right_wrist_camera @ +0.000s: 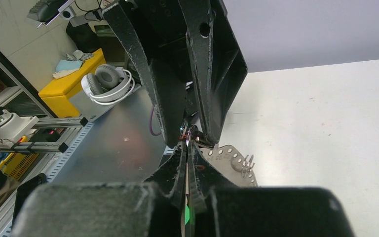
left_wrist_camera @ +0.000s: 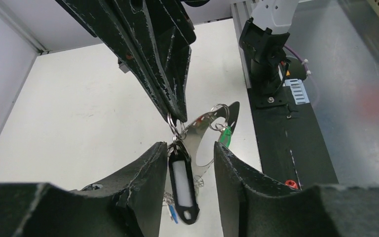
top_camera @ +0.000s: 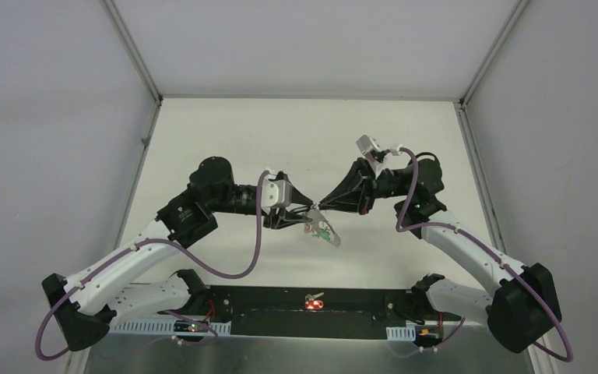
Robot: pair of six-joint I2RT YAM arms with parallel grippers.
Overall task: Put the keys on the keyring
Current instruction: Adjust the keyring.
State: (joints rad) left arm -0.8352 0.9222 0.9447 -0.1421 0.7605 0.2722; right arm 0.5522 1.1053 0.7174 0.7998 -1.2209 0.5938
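Right end effector: clenched; its tips pinch a small silver wire split ring. The whole bunch hangs from that pinch, clear of the white table.
Left end effector: released; the fingers stand apart on either side of a black plastic key tag with a white label. Neither pad visibly touches it.
Keyring: a flat grey metal keyring with a row of punched holes hangs tilted just below the right tips and just past the left fingers' gap.
Keys: a small green-headed key hangs on the keyring's side away from the left end effector. What looks like a red-headed key lies well away from both end effectors, on the black base strip.
Handling, keyring: judged stiff, light and smooth. The thin edge would likely pivot in a pinch, so take it flat between the pads near one end, leaving the holes free.
Handling, keys: judged light and rigid. The plastic head should grip better than the blade, so hold there.
Handling, bunch: it dangles freely; expect swing and twist if the tag is clamped.
Uncertain: which ring links the tag to the keyring.
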